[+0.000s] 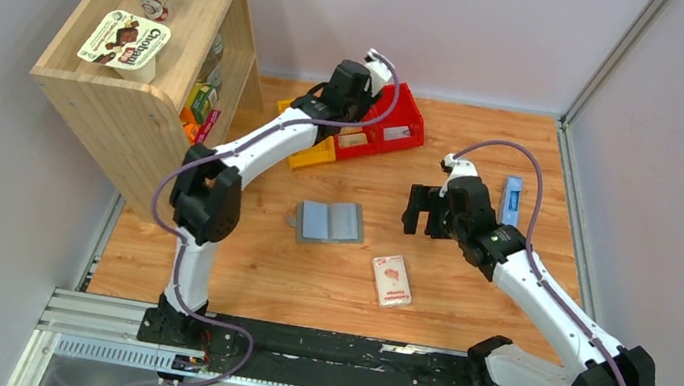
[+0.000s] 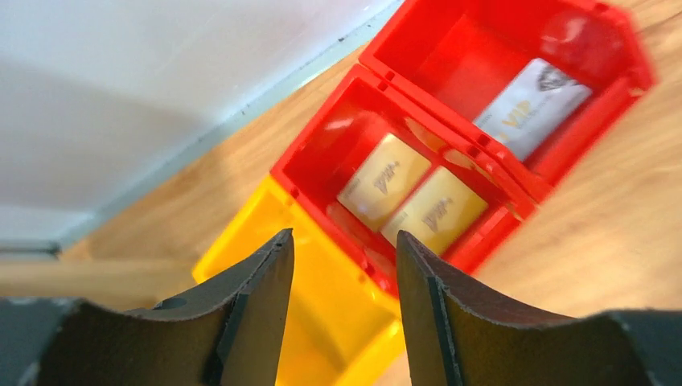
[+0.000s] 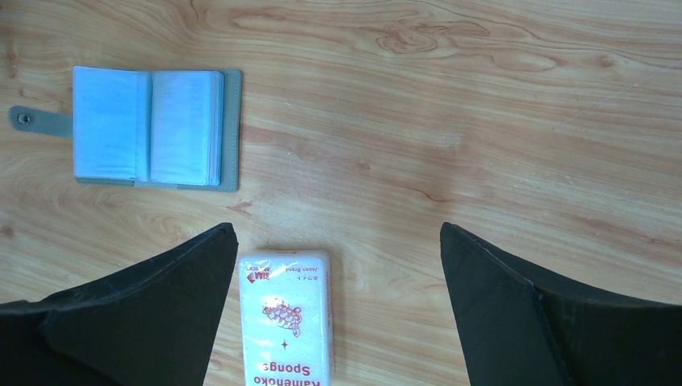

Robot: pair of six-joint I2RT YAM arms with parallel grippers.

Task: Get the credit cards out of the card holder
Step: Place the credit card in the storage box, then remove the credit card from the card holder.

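A wooden shelf (image 1: 147, 75) stands at the tabletop's (image 1: 306, 279) left edge. By the back wall, the left jaws hang partly open with nothing between them, just above the red bins (image 2: 322, 153). The credit cards (image 2: 434, 211) lie beyond their tips: two tan ones side by side in the nearer bin, and a whitish-grey card (image 2: 531, 108) in the farther. The adjoining yellow bin (image 2: 241, 249) is partly hidden behind the jaws.

Mid-tabletop, the card holder (image 3: 149, 129) lies spread flat, well apart from both pairs of jaws. Its pockets are too pale to read.

Bare wood separates it from the right jaws, which are wide open and empty. A sponge packet (image 3: 285, 314) lies beside one tip, cut off below. A small blue object (image 1: 511, 200) lies near the right wall.
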